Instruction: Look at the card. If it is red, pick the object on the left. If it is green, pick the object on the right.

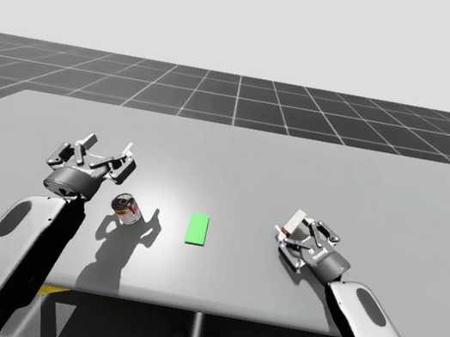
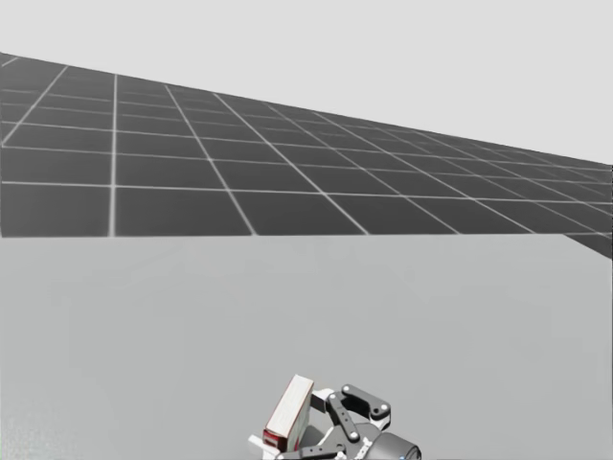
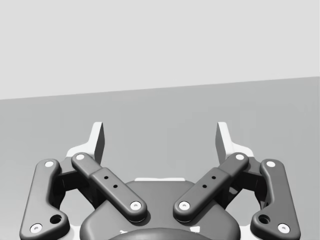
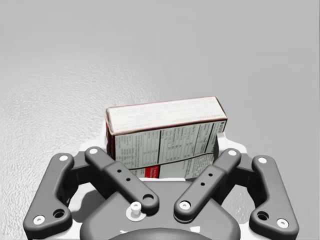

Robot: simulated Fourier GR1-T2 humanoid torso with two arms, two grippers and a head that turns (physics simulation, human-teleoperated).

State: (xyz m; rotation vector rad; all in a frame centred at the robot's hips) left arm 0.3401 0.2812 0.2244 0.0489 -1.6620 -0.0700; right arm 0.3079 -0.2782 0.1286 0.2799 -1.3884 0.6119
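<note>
Two grippers are in play. Our left gripper (image 3: 161, 142) hovers empty, fingers spread wide, beside the can (image 1: 125, 208). The card (image 1: 197, 228) is green, so the box (image 4: 165, 137) on the right is the target, and our right gripper (image 1: 299, 234) clamps it from both sides. Lift straight up with an even squeeze. The box hides the fingertips, and we cannot tell whether it touches the table (image 1: 394, 198).

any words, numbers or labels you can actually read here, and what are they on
On the white and dark red rectangular box: a table of fine black print on its side panel, too small to read.
On the dark red round can: a label shows, too small to read.
On the flat green card: plain colour, no print.
No text here can be quoted.
</note>
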